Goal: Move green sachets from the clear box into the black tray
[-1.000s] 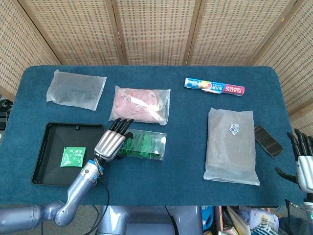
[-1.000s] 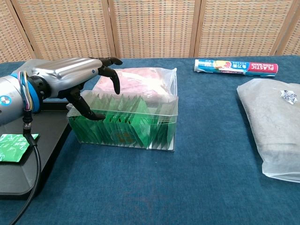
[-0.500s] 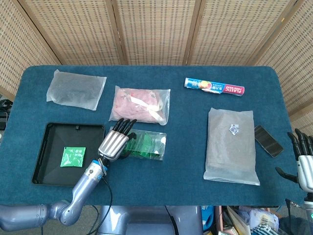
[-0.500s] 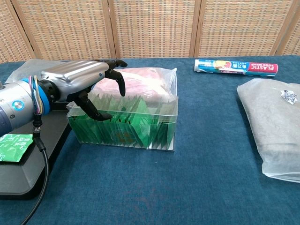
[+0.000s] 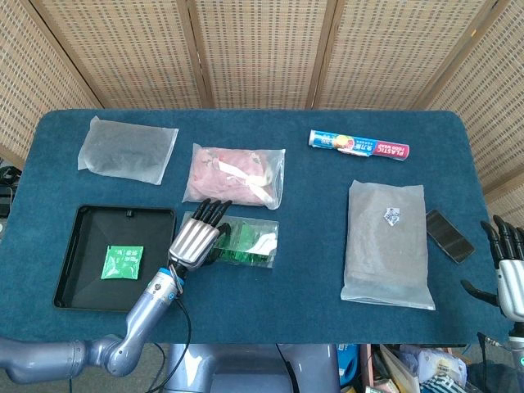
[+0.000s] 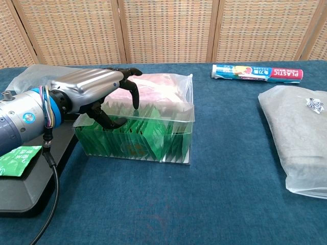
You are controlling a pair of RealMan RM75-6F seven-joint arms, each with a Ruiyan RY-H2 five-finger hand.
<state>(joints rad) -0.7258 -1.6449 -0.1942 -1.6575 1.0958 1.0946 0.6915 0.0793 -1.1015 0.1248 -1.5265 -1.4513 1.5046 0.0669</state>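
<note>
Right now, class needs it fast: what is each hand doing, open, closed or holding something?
Left hand: open, fingers spread over the clear box, holding nothing.
Right hand: open, empty, at the table's edge.

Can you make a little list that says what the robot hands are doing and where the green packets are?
left hand: over the clear box, fingers spread and dipping toward the packets, nothing held
right hand: off at the table's right edge, fingers apart, holding nothing
green sachets: standing in a row inside the clear box
black tray: one green sachet lying flat in it
</note>
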